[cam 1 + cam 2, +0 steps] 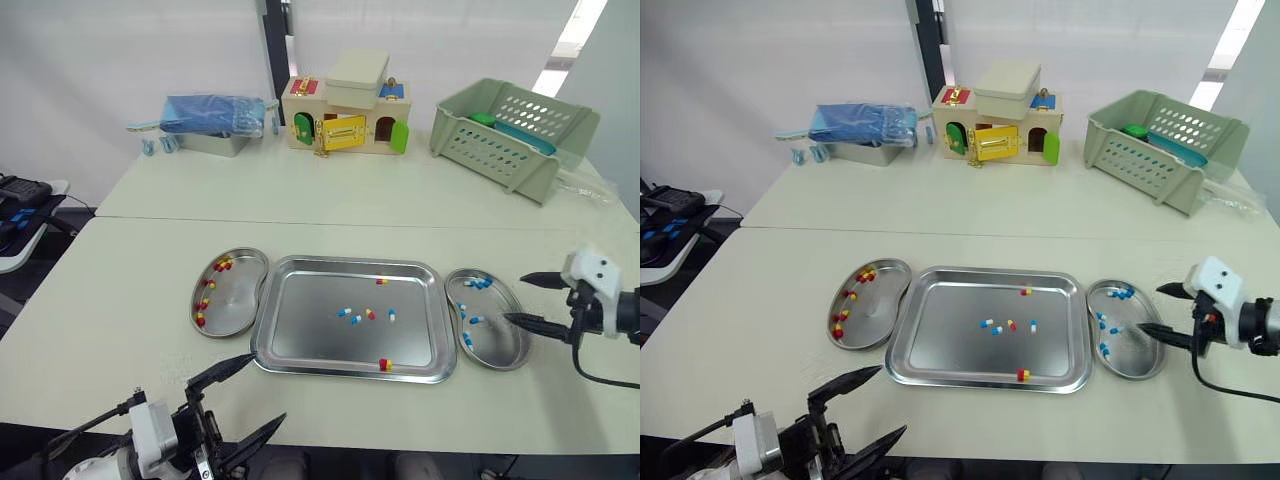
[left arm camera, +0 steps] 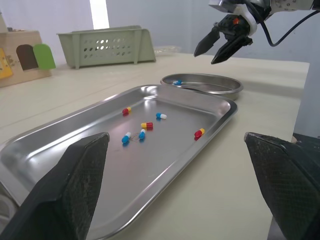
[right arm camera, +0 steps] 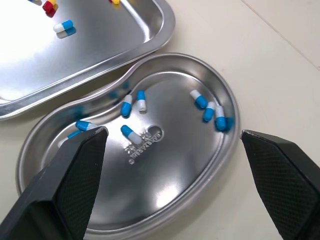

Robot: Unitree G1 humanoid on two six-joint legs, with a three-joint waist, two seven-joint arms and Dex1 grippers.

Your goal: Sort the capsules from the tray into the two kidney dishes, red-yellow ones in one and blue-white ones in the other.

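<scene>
A steel tray [image 1: 300, 340] lies mid-table and holds three blue-white capsules [image 1: 344, 312] and three red-yellow capsules [image 1: 385, 365]. To its left, the left kidney dish [image 1: 238, 300] holds several red-yellow capsules [image 1: 222, 265]. To its right, the right kidney dish [image 1: 497, 345] holds several blue-white capsules [image 3: 131, 133]. My right gripper [image 1: 514, 299] hangs open over that dish's outer rim, nothing between its fingers. My left gripper [image 1: 266, 388] is open and empty, low at the table's front edge near the tray's front left corner.
At the back stand a wooden toy house [image 1: 345, 115], a green slotted basket [image 1: 510, 135] and a blue bag on a metal box [image 1: 212, 120]. A seam [image 1: 150, 218] runs across the table behind the dishes. Dark equipment [image 1: 20, 200] sits off the table's left.
</scene>
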